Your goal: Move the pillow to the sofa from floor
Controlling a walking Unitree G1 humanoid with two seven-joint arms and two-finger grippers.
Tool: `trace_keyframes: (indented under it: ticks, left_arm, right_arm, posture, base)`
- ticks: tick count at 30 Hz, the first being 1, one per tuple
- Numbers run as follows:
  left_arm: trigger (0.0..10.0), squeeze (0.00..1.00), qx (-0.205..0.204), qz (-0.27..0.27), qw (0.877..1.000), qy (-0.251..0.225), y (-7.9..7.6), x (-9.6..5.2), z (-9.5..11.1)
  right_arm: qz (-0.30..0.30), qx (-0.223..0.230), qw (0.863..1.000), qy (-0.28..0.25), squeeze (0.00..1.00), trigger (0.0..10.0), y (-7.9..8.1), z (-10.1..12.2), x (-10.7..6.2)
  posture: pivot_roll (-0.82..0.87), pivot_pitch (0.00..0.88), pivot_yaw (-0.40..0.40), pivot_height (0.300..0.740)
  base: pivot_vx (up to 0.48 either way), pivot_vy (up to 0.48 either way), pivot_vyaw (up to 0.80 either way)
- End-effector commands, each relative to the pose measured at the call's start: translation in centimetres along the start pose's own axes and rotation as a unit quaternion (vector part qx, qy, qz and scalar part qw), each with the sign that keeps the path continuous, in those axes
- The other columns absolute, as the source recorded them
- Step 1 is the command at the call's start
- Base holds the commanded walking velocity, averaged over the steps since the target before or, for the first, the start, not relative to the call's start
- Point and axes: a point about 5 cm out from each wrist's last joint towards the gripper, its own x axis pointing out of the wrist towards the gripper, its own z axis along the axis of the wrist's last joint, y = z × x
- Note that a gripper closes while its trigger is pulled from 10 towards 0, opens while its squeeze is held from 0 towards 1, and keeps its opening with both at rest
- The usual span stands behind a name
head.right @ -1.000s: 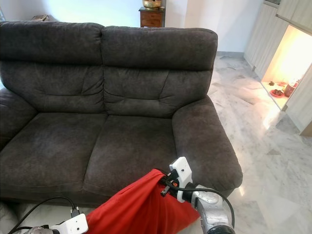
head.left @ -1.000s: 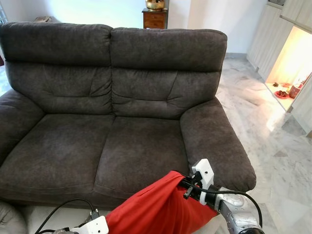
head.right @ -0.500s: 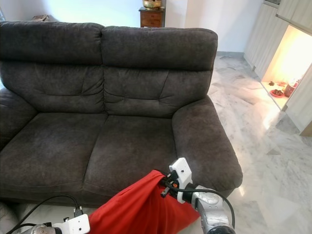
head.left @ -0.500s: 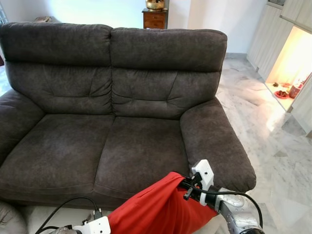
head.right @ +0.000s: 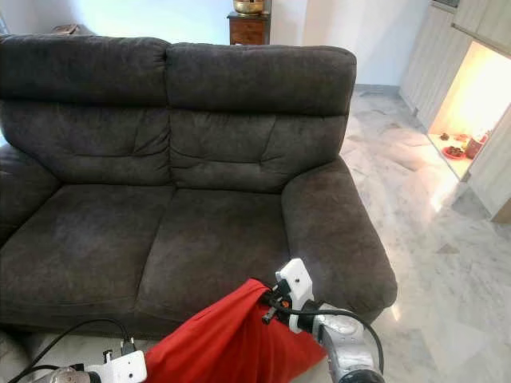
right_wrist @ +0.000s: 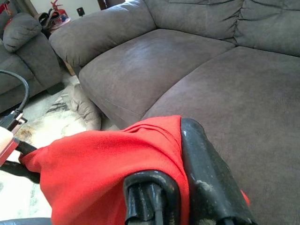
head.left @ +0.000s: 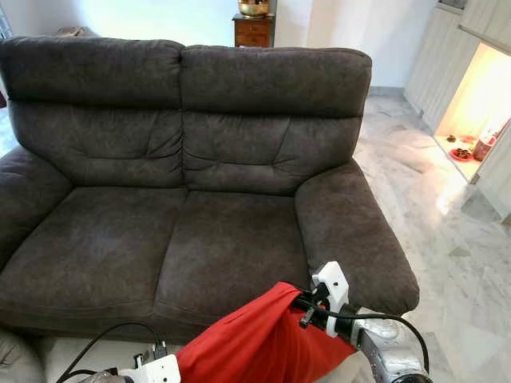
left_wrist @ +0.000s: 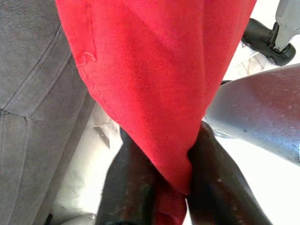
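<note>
We hold the red pillow (head.left: 259,343) at the bottom centre of the frame, just in front of the sofa (head.left: 192,207) seat. Our left gripper (left_wrist: 161,187) and right gripper (right_wrist: 176,187) both pinch its fabric.

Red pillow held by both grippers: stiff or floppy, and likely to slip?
Probably floppy: the red pillow drapes and sags between the right gripper and left gripper, its cloth bunched at each pinch. It looks light, since edge pinches alone carry it. Slip risk seems moderate, as the fingers hold mostly fabric just before the sofa.
</note>
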Motion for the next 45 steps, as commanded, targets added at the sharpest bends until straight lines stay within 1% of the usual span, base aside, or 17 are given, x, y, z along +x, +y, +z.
trace_keyframes:
  ticks: [1, 10, 17, 19, 20, 21, 23, 25, 26, 27, 29, 31, 32, 34, 37, 41, 45]
  left_arm:
    - [0.0, 0.0, 0.015, 0.001, 1.0, -0.001, 0.5, -0.2, 0.1]
    - [0.0, 0.0, 0.013, 0.022, 0.999, -0.026, 1.2, -0.3, 0.8]
    - [0.0, 0.0, 0.017, 0.091, 0.994, -0.055, 3.9, -0.8, 2.5]
    - [0.0, 0.0, 0.019, 0.193, 0.979, -0.062, 6.4, -1.3, 3.7]
    - [0.0, 0.0, 0.019, 0.193, 0.979, -0.062, 6.4, -1.3, 3.7]
    - [10.0, 0.0, 0.015, 0.231, 0.97, -0.074, 7.2, -1.4, 4.5]
    - [10.0, 0.0, -0.029, 0.286, 0.95, -0.125, 8.1, -1.5, 6.8]
    - [10.0, 0.0, -0.08, 0.322, 0.928, -0.167, 8.5, -1.5, 8.4]
    - [10.0, 0.0, -0.098, 0.331, 0.921, -0.18, 8.5, -1.6, 8.8]
    - [10.0, 0.0, -0.139, 0.361, 0.895, -0.221, 8.8, -2.0, 9.9]
    - [10.0, 0.0, -0.147, 0.369, 0.889, -0.229, 8.9, -2.2, 10.1]
    - [10.0, 0.0, -0.223, 0.396, 0.848, -0.271, 9.1, -2.7, 10.7]
    - [10.0, 0.0, -0.266, 0.414, 0.821, -0.291, 9.2, -3.0, 10.9]
    - [10.0, 0.0, -0.264, 0.426, 0.809, -0.306, 8.8, -3.4, 11.3]
    - [10.0, 0.0, -0.253, 0.442, 0.805, -0.306, 8.6, -3.8, 11.4]
    - [10.0, 0.0, -0.257, 0.459, 0.789, -0.317, 8.8, -4.5, 11.3]
    - [10.0, 0.0, -0.26, 0.462, 0.785, -0.32, 8.8, -4.8, 11.2]
  right_arm:
    - [0.006, -0.04, 0.998, -0.054, 0.0, 10.0, 0.0, 2.6, 0.5]
    - [0.004, -0.038, 0.998, -0.054, 0.0, 10.0, 0.1, 2.4, 0.5]
    - [-0.011, -0.038, 0.998, -0.042, 0.0, 10.0, 0.1, 1.7, 0.3]
    - [-0.069, -0.048, 0.996, -0.022, 0.0, 10.0, -0.7, 1.0, -0.2]
    - [-0.069, -0.048, 0.996, -0.022, 0.0, 10.0, -0.7, 1.0, -0.2]
    - [-0.117, -0.022, 0.993, -0.014, 0.0, 10.0, -1.4, 0.3, -0.6]
    - [-0.228, 0.076, 0.97, -0.033, 0.0, 10.0, -2.7, -1.1, -1.8]
    - [-0.275, 0.127, 0.952, -0.051, 0.0, 10.0, -3.0, -1.9, -2.6]
    - [-0.281, 0.13, 0.949, -0.054, 0.0, 10.0, -2.9, -2.1, -2.8]
    - [-0.287, 0.117, 0.949, -0.055, 0.0, 10.0, -2.8, -2.2, -3.1]
    - [-0.289, 0.115, 0.949, -0.054, 0.0, 10.0, -2.8, -2.3, -3.2]
    - [-0.303, 0.111, 0.942, -0.091, 0.0, 10.0, -3.0, -1.4, -3.2]
    - [-0.313, 0.1, 0.938, -0.114, 0.0, 10.0, -3.1, -0.6, -3.1]
    - [-0.324, 0.079, 0.933, -0.138, 0.0, 10.0, -3.2, 0.7, -2.6]
    - [-0.332, 0.061, 0.93, -0.145, 0.0, 10.0, -3.3, 1.6, -2.3]
    - [-0.336, 0.075, 0.925, -0.162, 0.0, 10.0, -3.4, 2.4, -1.7]
    - [-0.327, 0.074, 0.928, -0.161, 0.0, 10.0, -3.1, 2.4, -1.3]
  posture:
    - [0.05, 0.0, -0.024, 0.74]
    - [0.05, 0.0, -0.02, 0.74]
    - [0.05, 0.0, -0.016, 0.74]
    - [0.06, 0.0, -0.016, 0.74]
    - [0.06, 0.0, -0.016, 0.74]
    - [0.07, 0.0, -0.021, 0.74]
    - [0.06, 0.0, -0.016, 0.74]
    - [0.06, 0.0, -0.015, 0.74]
    - [0.06, 0.0, -0.015, 0.74]
    - [0.06, 0.0, -0.013, 0.74]
    - [0.06, 0.0, -0.013, 0.74]
    - [0.05, 0.0, -0.011, 0.74]
    - [0.06, 0.0, -0.011, 0.74]
    - [0.06, 0.0, -0.013, 0.74]
    - [0.06, 0.0, -0.014, 0.74]
    - [0.07, 0.0, -0.018, 0.74]
    - [0.08, 0.0, -0.017, 0.74]
  base:
    - [0.0, 0.0, 0.0]
    - [0.0, 0.0, 0.0]
    - [0.0, 0.0, 0.0]
    - [0.0, 0.0, 0.0]
    - [0.0, 0.0, 0.0]
    - [0.0, 0.0, 0.0]
    - [0.0, 0.0, 0.0]
    - [0.0, 0.0, 0.0]
    - [0.0, 0.0, 0.0]
    - [0.0, 0.0, 0.0]
    - [0.0, 0.0, 0.0]
    - [0.0, 0.0, 0.0]
    - [0.0, 0.0, 0.0]
    - [0.0, 0.0, 0.0]
    - [0.0, 0.0, 0.0]
    - [0.0, 0.0, 0.0]
    - [0.0, 0.0, -0.57]
